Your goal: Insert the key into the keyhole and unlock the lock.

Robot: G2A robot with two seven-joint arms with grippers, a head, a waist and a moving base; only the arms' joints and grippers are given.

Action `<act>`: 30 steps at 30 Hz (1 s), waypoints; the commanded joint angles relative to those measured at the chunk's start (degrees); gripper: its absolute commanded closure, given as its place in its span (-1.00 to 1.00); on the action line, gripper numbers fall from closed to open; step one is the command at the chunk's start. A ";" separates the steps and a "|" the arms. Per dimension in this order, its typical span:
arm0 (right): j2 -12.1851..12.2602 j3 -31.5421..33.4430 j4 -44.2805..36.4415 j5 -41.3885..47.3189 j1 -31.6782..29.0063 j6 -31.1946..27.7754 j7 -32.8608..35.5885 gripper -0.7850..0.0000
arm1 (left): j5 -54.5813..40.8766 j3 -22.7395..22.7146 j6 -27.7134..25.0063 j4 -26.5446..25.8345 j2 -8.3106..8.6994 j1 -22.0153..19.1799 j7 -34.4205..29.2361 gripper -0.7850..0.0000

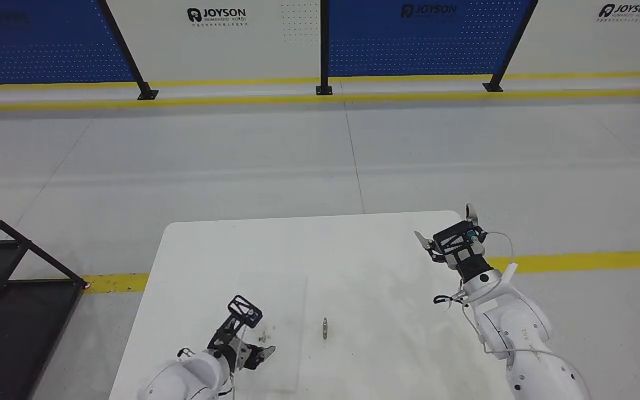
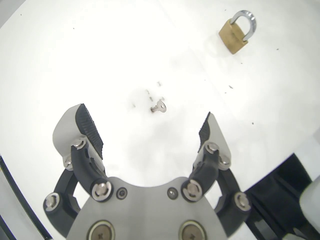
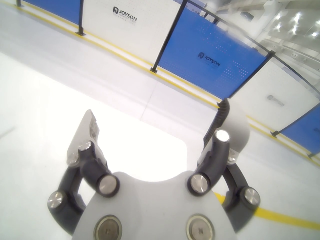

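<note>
- The small silver key lies flat on the white table, at the centre of the left wrist view. It sits just ahead of the left gripper, whose claw is spread wide and empty.
- The brass padlock lies upper right, well apart from the key.
- You should pinch the key's round head; a flat key likely slips.
- The right gripper, also spread and empty, sits at the right of the top view.

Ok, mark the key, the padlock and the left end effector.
key [image 2: 161,106], left wrist view, on its head.
padlock [image 2: 232,37], left wrist view, brass body.
left end effector [image 2: 146,123], left wrist view, midway between fingertips.
</note>
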 commanded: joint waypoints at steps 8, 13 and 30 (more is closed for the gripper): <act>0.00 0.00 0.00 0.00 0.00 0.00 0.00 -1.00 | 5.35 5.64 7.43 3.57 -0.75 -2.55 1.71 0.01; 0.00 0.00 0.00 0.00 0.00 0.00 0.00 -1.00 | 8.25 7.39 8.96 4.12 -0.90 -2.73 1.39 0.04; 0.00 0.00 0.00 0.00 0.00 0.00 0.00 -1.00 | 7.81 9.09 9.12 6.93 -1.29 -5.22 0.52 0.14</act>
